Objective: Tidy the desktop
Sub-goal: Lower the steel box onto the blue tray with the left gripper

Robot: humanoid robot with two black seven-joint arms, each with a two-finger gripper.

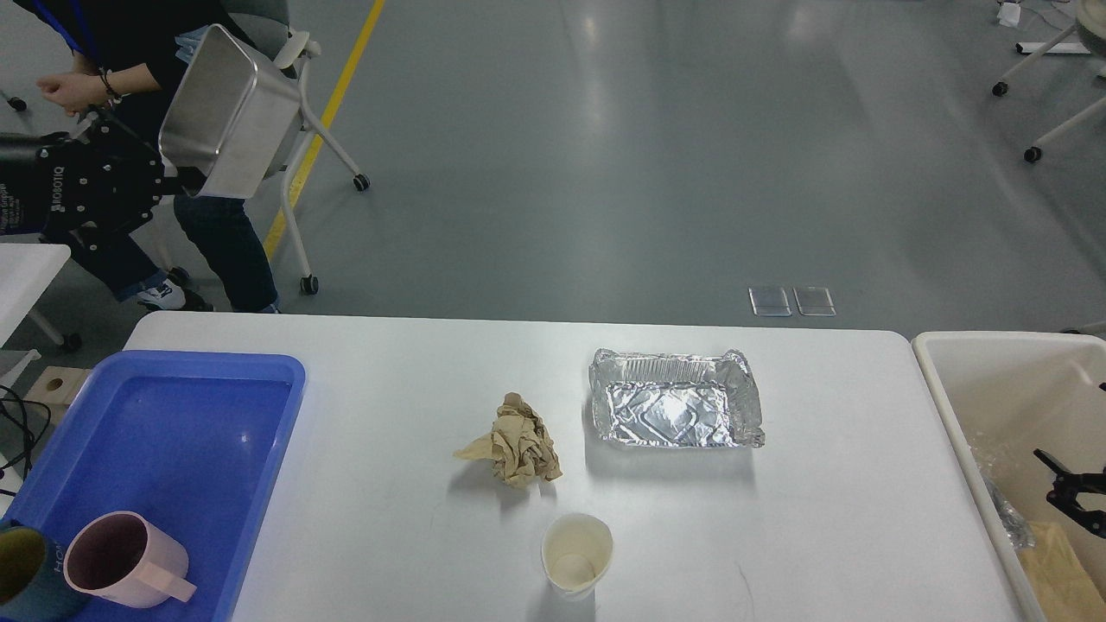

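Far left, the left gripper (177, 181) pinched the steel pan (229, 112) aloft; it should be lowered level into the tray (186, 432).

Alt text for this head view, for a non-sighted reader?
The left claw holds a steel tray high above the white desktop, where crumpled brown paper, a foil tray and a paper cup remain.
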